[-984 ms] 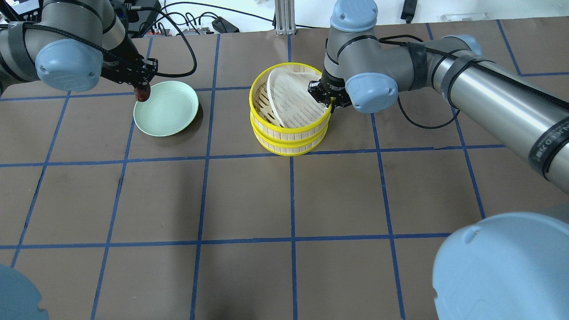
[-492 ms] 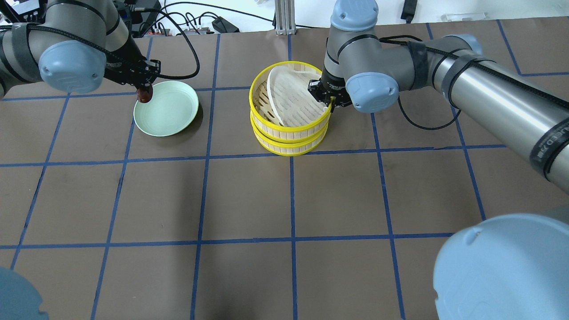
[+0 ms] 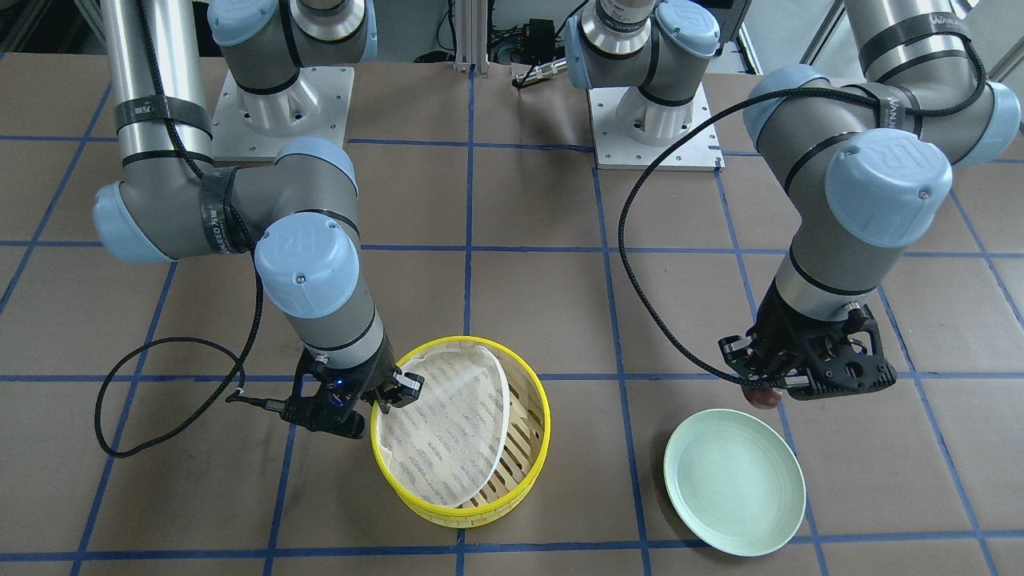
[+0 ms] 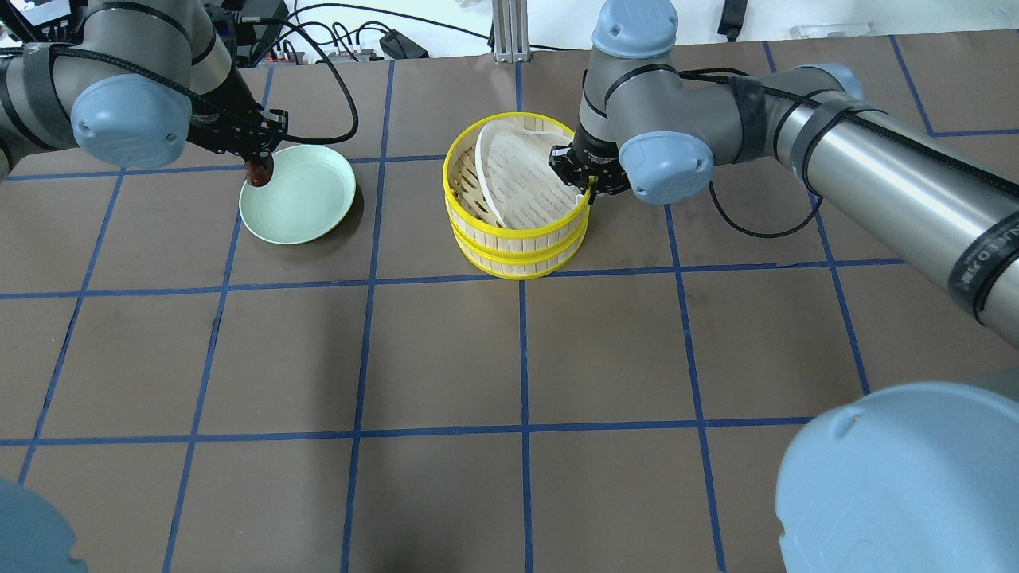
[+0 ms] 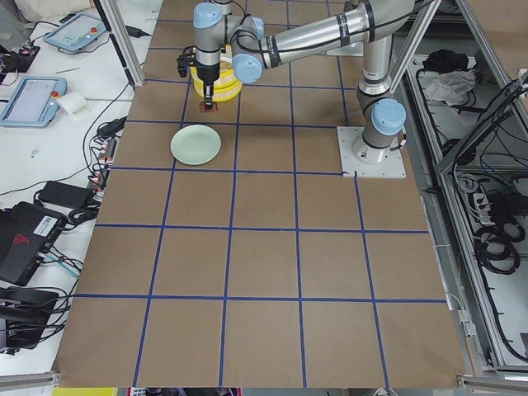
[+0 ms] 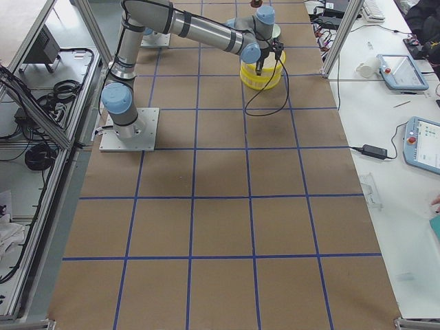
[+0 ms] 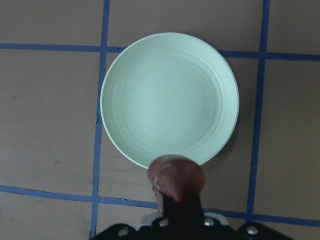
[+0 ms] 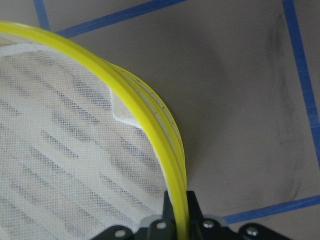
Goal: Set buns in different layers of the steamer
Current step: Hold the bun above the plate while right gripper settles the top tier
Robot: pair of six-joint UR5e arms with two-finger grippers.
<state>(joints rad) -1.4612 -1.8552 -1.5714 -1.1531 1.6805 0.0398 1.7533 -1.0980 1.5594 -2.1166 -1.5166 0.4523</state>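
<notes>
The brown bun (image 7: 176, 176) sits clenched between left jaws; right jaws pinch steamer rim (image 8: 173, 150).

Brown tabletop (image 4: 446, 358), blue tape grid (image 4: 523, 358); aluminium frame posts (image 6: 342, 34); teach pendants (image 6: 395, 69) on white side bench (image 6: 385, 124)

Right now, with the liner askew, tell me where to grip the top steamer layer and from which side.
Grip the top steamer layer by its yellow rim on the robot's right, from straight above, one finger inside, one outside: the wall is thin and upright, the tray too wide to span. The right gripper straddles that spot; mind the liner lying beside it.
</notes>
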